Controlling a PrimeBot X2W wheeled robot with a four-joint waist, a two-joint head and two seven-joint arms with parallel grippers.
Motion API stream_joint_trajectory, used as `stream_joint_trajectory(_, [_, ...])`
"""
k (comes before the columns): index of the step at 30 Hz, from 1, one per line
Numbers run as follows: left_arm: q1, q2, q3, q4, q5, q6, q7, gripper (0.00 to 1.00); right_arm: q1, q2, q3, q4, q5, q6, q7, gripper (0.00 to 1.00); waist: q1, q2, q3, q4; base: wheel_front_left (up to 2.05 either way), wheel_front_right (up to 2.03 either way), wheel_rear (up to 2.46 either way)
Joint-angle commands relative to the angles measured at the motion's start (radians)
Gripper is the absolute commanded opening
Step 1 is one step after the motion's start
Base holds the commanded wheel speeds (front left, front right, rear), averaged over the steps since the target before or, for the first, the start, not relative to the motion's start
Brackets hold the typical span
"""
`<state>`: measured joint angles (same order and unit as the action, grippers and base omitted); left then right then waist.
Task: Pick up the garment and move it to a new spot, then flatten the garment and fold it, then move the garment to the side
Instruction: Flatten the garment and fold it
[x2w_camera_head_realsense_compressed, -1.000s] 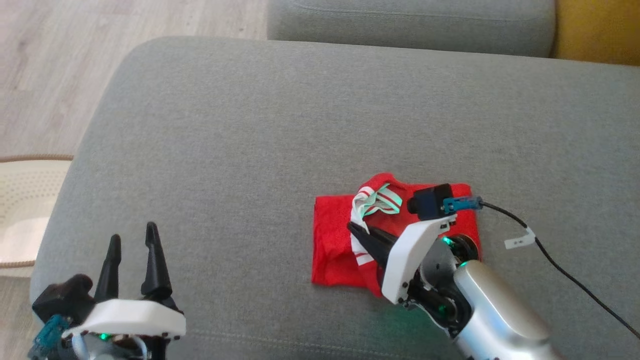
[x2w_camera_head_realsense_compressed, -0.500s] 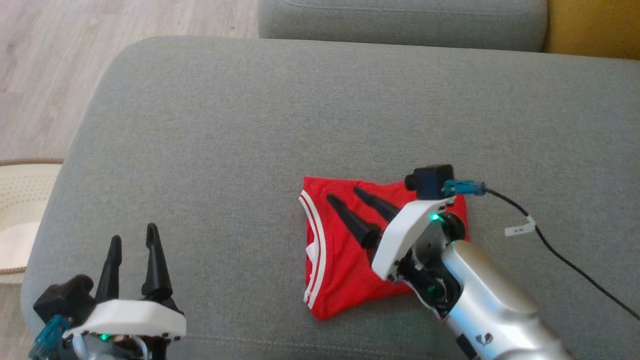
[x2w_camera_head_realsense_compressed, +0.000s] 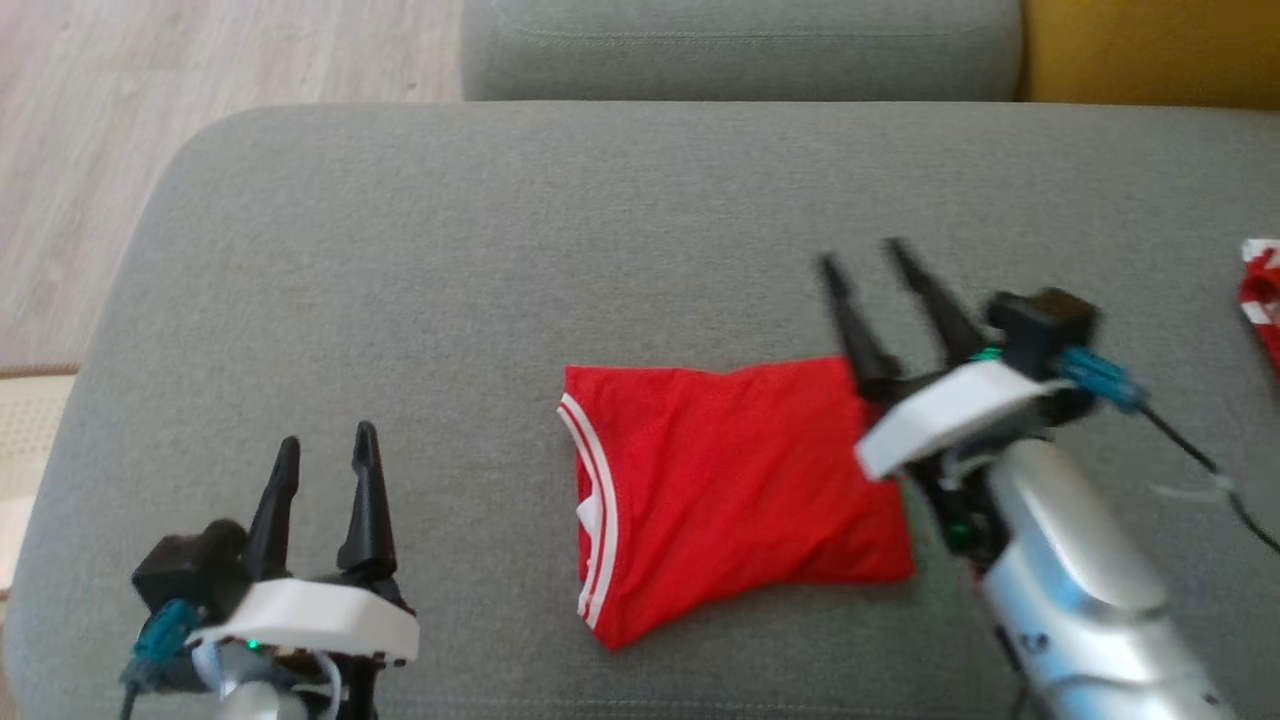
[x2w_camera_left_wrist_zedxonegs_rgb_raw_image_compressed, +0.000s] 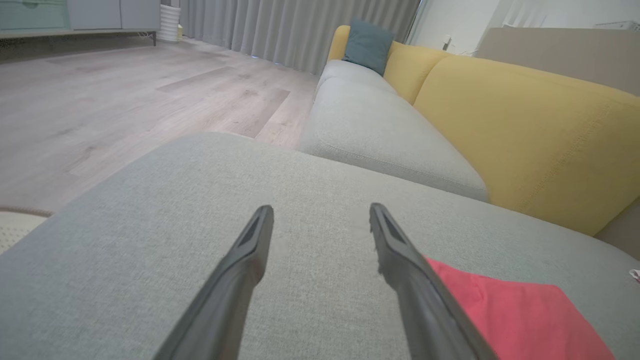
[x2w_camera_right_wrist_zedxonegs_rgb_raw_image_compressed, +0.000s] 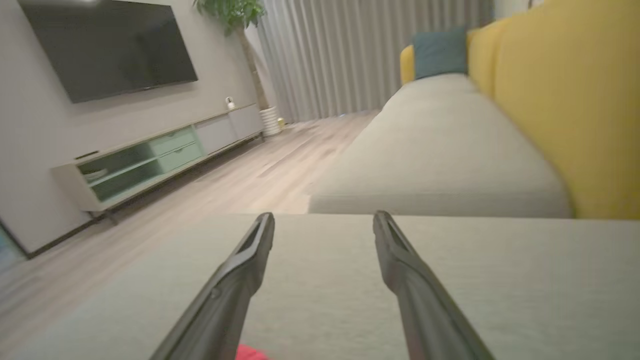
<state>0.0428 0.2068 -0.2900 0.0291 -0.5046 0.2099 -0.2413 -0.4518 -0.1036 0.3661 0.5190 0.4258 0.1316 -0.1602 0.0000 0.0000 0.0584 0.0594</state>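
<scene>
the folded red garment (x2w_camera_head_realsense_compressed: 740, 490) is lying at the grey cushion's (x2w_camera_head_realsense_compressed: 500, 250) front middle. the right gripper (x2w_camera_head_realsense_compressed: 860, 252), over the cushion's right half, and the left gripper (x2w_camera_head_realsense_compressed: 325, 440), at its front left, are hovering with fingers spread, empty. moving the garment aside is probably calling for pinching all layers together.

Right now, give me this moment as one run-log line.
garment: folded, flat on cushion | left gripper: open, empty | right gripper: open, empty
</scene>
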Motion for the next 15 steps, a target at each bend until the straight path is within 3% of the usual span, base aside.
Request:
stream_joint_trajectory(1, [-0.052,-0.004,0.027,-0.024,0.012,0.000,-0.016,1.00,0.017,0.010,-0.018,-0.045,-0.039,-0.001,-0.023,1.00,0.0000,0.0000,-0.006,-0.012,0.00,0.00,0.00])
stream_joint_trajectory(8, [-0.047,-0.030,0.025,0.015,0.045,-0.001,-0.019,1.00,0.180,0.045,-0.210,-0.202,-0.227,-0.001,-0.045,1.00,0.0000,0.0000,-0.016,-0.056,0.00,0.00,0.00])
stream_joint_trajectory(15, [-0.013,-0.062,0.041,0.024,0.083,-0.007,-0.020,1.00,0.307,0.053,-0.259,-0.329,-0.221,-0.001,-0.035,1.00,0.0000,0.0000,-0.031,-0.078,0.00,0.00,0.00])
